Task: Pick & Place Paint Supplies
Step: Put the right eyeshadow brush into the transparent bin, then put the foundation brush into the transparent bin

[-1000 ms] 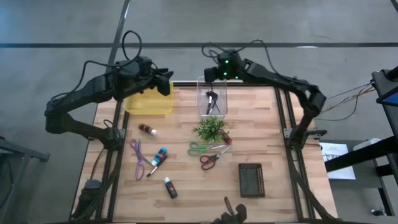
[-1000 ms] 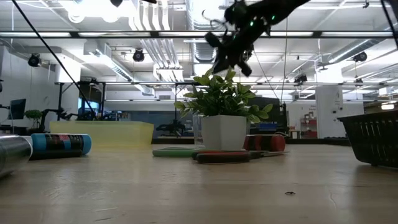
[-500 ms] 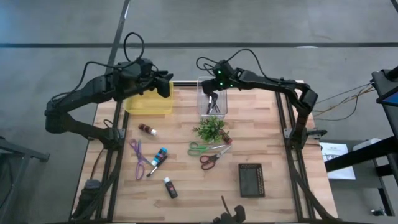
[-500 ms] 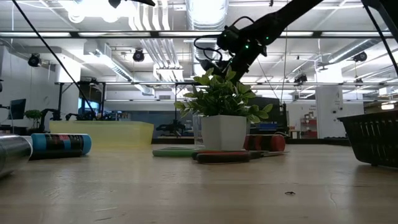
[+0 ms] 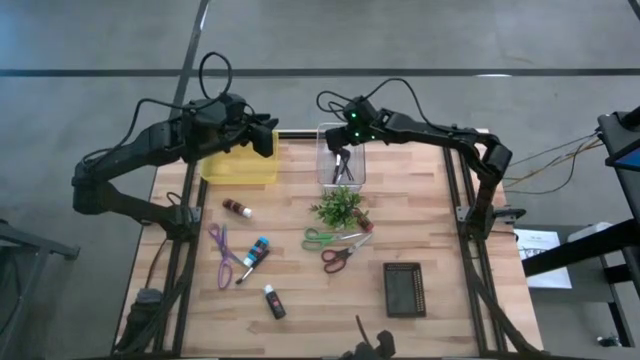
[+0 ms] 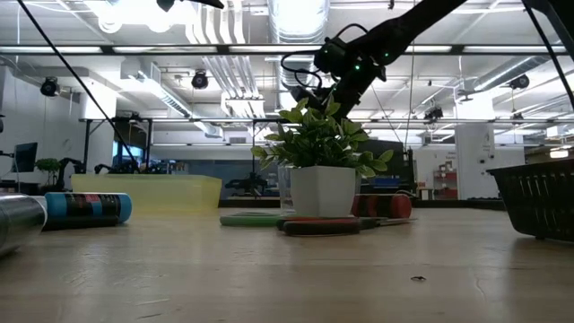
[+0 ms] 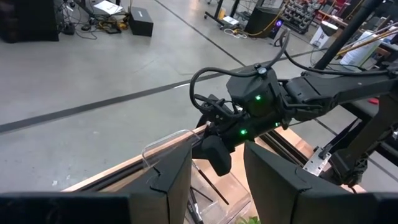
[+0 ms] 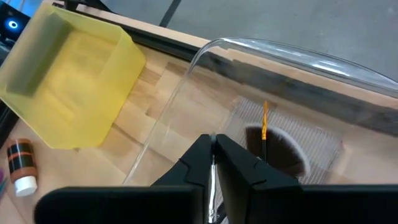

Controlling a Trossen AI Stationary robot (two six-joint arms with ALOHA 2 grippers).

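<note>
My right gripper (image 5: 341, 153) hangs over the clear container (image 5: 341, 172) at the table's far edge, shut on a thin brush (image 8: 213, 177). A fan brush (image 8: 273, 149) with an orange tip lies on the container's floor. My left gripper (image 7: 217, 180) is open above the far right corner of the yellow bin (image 5: 240, 165), touching nothing. On the wood lie a brown tube (image 5: 237, 208), purple scissors (image 5: 222, 255), a blue tube (image 5: 258, 250), a black tube with a white cap (image 5: 273, 300), green scissors (image 5: 320, 238) and red scissors (image 5: 340, 256). My right gripper pinches a thin silvery shaft of the brush (image 8: 213, 168) between its two fingertips (image 8: 198, 158). The fingers slant down from above into the clear container's mouth (image 8: 280, 46). Only part of the brush is hidden by the fingers.
A small potted plant (image 5: 338, 207) stands just nearer than the clear container, and in the low view its leaves (image 6: 318, 139) rise in front of the right gripper (image 6: 316, 90). A black basket (image 5: 403, 288) sits at the near right. Bare wood lies between plant and yellow bin.
My right gripper came down over the clear container, then held still for the last half second. The left arm and the loose items stayed put.
</note>
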